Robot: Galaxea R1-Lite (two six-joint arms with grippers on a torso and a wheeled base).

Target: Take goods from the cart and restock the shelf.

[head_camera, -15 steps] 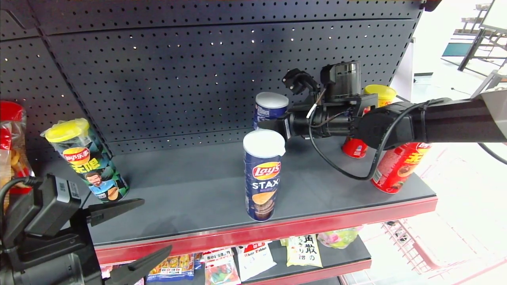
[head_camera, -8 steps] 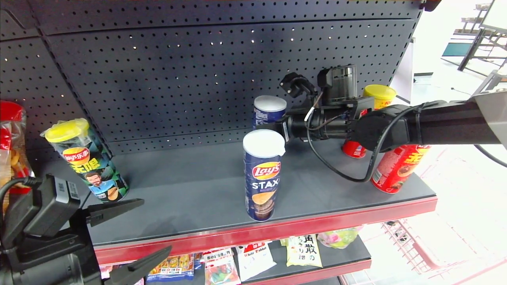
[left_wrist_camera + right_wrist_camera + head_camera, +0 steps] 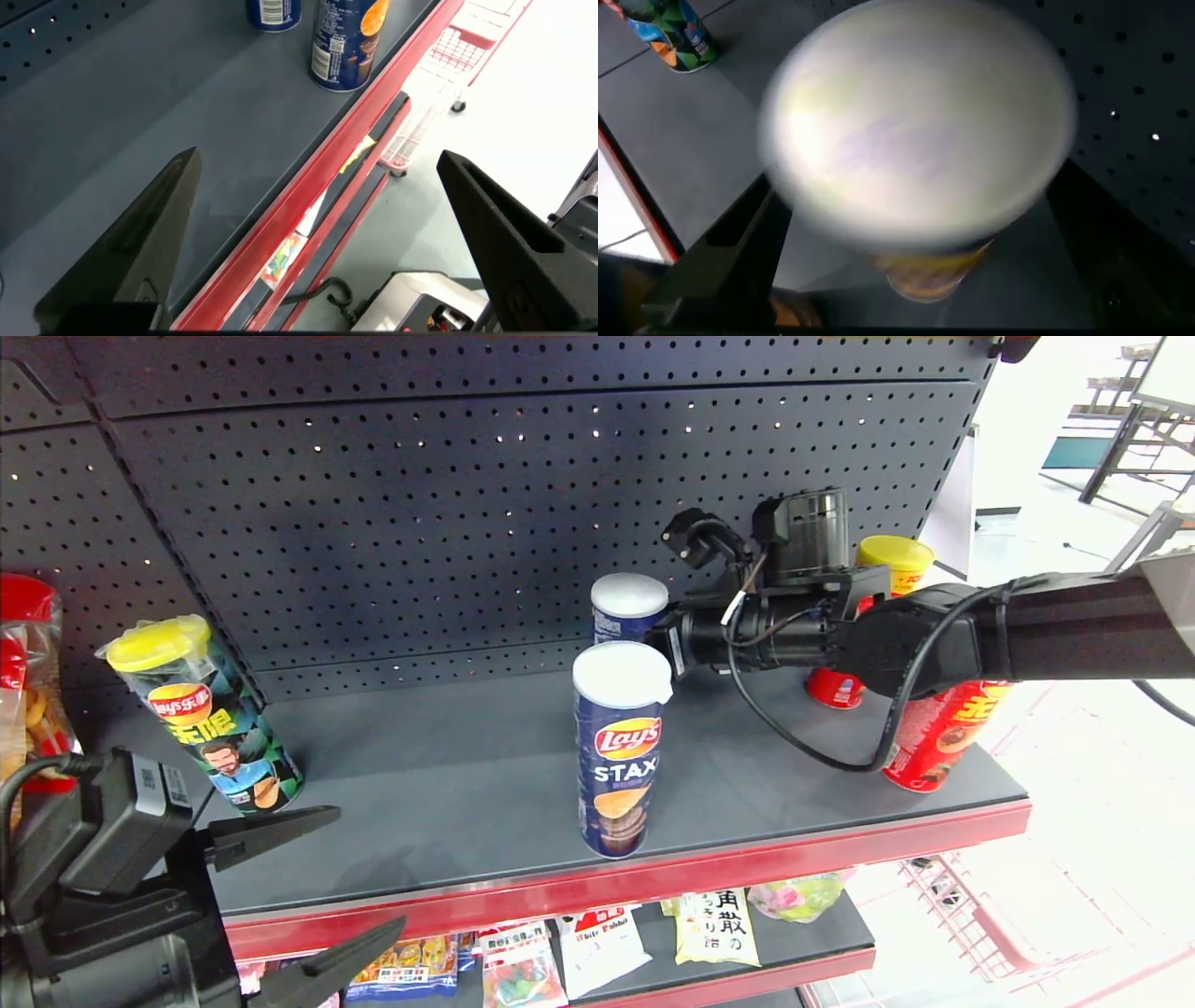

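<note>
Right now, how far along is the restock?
Done: front blue can, green can and two red cans stand on the shelf. In hand: nothing; right gripper has released rear blue can near the back panel. To do: return to the cart; its contents aren't visible. Idle: left gripper, open, empty.

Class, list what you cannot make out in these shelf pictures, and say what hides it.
- Head view: the rear blue can's base, hidden behind the front blue can.
- Head view: the red can's top, behind the right arm.
- Right wrist view: the rear blue can's label, blurred below its lid.
</note>
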